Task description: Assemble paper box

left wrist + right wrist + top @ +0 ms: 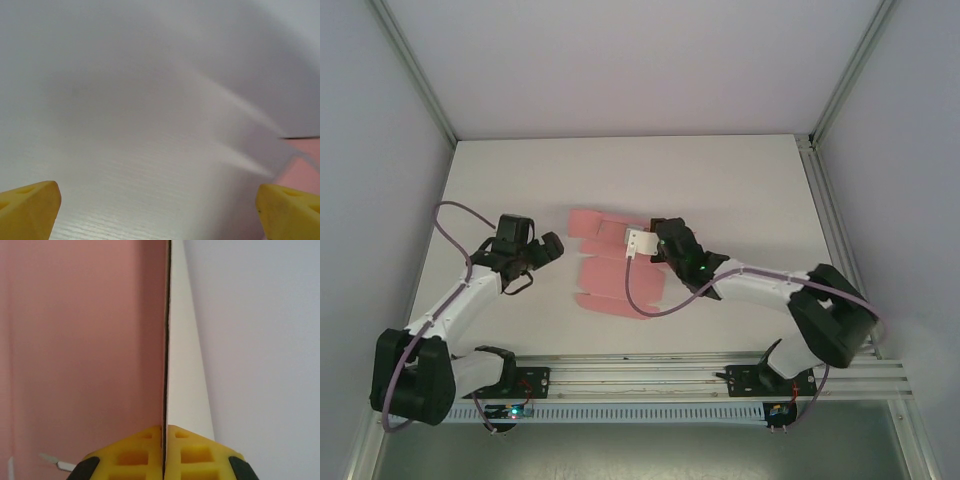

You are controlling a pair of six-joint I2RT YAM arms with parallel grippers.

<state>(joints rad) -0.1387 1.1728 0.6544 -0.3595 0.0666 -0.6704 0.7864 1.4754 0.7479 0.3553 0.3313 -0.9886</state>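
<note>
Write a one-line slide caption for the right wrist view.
Right gripper shut on a raised flap of the thin pink card sheet, seen edge-on, with the white table alongside.

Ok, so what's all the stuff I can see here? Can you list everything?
paper box: one, pink, a flat cut-out sheet in the middle of the table, one flap lifted.
table: one, white, under everything.
rail: one, silver, along the near edge.
cables: two, purple, one looping off each arm.
left pincer: one, yellow tips, open, just left of the sheet.
right pincer: one, yellow tips, shut on the lifted flap.
</note>
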